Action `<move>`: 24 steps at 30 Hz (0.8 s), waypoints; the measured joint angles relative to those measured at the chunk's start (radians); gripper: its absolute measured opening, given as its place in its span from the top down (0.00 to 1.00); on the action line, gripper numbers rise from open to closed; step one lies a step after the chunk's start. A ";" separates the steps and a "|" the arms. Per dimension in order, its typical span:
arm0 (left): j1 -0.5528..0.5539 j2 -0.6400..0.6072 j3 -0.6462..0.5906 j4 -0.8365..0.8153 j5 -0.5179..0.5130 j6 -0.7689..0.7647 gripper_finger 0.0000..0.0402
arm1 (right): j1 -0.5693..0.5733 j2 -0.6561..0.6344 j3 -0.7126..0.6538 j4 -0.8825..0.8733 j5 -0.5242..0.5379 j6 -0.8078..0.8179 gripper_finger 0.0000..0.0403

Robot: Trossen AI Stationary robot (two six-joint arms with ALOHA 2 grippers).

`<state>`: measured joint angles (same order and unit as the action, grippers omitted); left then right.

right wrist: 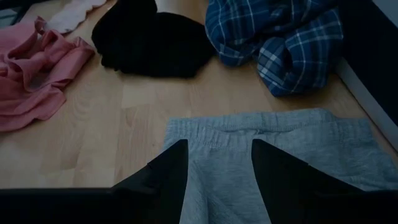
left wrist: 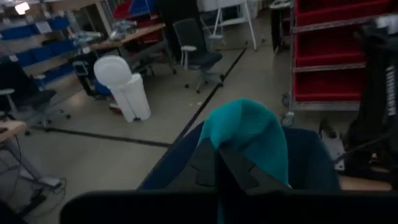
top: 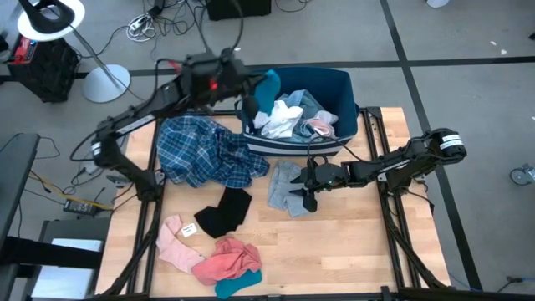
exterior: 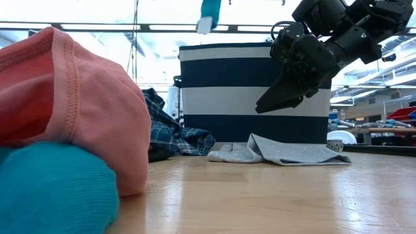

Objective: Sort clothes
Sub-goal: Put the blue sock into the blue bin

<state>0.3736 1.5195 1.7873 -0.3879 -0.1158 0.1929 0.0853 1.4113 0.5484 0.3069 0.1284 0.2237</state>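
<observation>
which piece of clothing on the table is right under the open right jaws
The grey garment by the bin; the right gripper hovers over it. The black piece and plaid shirt lie farther left.

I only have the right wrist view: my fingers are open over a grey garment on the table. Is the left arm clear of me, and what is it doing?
Observer: Well clear. The left gripper is up over the dark blue bin, shut on a teal sock.
Operator: Is my gripper touching the grey piece yet?
Observer: No. In the low view the right gripper hangs above the grey garment, not on it.
Operator: What's already in the bin?
Observer: White and pinkish pieces show on top of a light blue one; I cannot tell what lies under them.
</observation>
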 joint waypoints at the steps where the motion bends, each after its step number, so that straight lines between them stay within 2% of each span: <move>1: 0.016 0.023 0.019 -0.002 0.011 -0.014 1.00 | 0.000 0.000 0.000 0.000 0.000 0.000 0.56; 6: 0.097 0.114 0.055 -0.001 0.132 -0.090 1.00 | 0.000 0.000 0.000 0.000 0.000 -0.008 0.56; 8: 0.121 0.145 0.055 -0.006 0.151 -0.116 1.00 | 0.000 0.000 0.000 0.000 0.000 -0.009 0.56; 17: 0.152 0.261 0.055 -0.015 0.154 -0.204 0.96 | 0.000 0.000 0.000 0.002 0.000 -0.018 0.56; 24: 0.165 0.310 0.055 -0.103 0.152 -0.255 0.87 | 0.000 0.000 0.000 0.005 0.000 -0.018 0.56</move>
<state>0.5391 1.8295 1.8423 -0.4909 0.0364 -0.0617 0.0853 1.4113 0.5484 0.3122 0.1284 0.2054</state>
